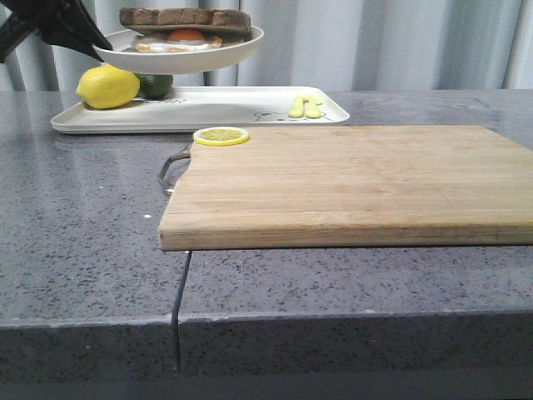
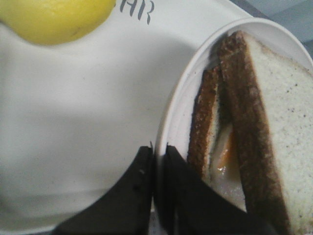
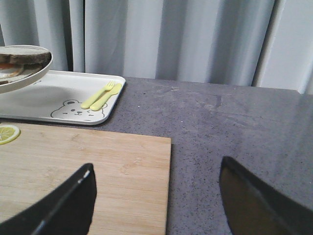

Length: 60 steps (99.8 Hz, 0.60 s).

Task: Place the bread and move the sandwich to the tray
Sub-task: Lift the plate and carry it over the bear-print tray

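Note:
The sandwich (image 1: 185, 23), two brown-crusted slices with a fried egg between, lies on a round white plate (image 1: 187, 58) held in the air above the white tray (image 1: 208, 108). My left gripper (image 2: 157, 152) is shut on the plate's rim (image 2: 168, 122); its arm shows at the top left of the front view. The left wrist view shows the sandwich (image 2: 254, 122) close up over the tray (image 2: 73, 122). My right gripper (image 3: 156, 171) is open and empty above the right edge of the cutting board (image 3: 83, 171). In the right wrist view the plate (image 3: 22, 73) hangs over the tray (image 3: 58, 98).
A lemon (image 1: 107, 87) and a dark green fruit (image 1: 154, 84) sit at the tray's left end. A yellow fork and spoon (image 1: 305, 107) lie at its right end. A lemon slice (image 1: 221, 136) lies on the wooden cutting board (image 1: 350, 183). Curtains hang behind.

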Each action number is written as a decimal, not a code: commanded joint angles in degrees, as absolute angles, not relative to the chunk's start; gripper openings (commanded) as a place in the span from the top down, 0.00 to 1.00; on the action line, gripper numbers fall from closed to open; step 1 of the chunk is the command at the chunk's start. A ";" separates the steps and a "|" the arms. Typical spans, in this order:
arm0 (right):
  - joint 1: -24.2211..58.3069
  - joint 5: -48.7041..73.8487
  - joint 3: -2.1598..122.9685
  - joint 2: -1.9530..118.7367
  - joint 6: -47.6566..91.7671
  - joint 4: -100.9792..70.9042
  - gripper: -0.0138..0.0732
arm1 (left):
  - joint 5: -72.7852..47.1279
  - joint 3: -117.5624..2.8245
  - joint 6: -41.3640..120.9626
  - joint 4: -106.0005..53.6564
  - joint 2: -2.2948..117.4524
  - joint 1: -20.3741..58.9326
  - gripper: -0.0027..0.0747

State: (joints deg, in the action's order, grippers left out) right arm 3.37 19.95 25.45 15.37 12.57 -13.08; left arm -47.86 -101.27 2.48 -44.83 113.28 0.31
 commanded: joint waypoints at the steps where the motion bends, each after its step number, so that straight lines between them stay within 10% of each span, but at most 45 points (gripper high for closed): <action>1: 2.90 15.45 26.77 15.85 12.65 -12.78 0.23 | -46.25 -106.11 2.20 -49.16 112.34 0.60 0.99; 60: 2.90 15.90 26.77 15.85 12.65 -12.78 0.23 | -45.16 -114.04 0.00 -49.50 122.23 0.60 0.99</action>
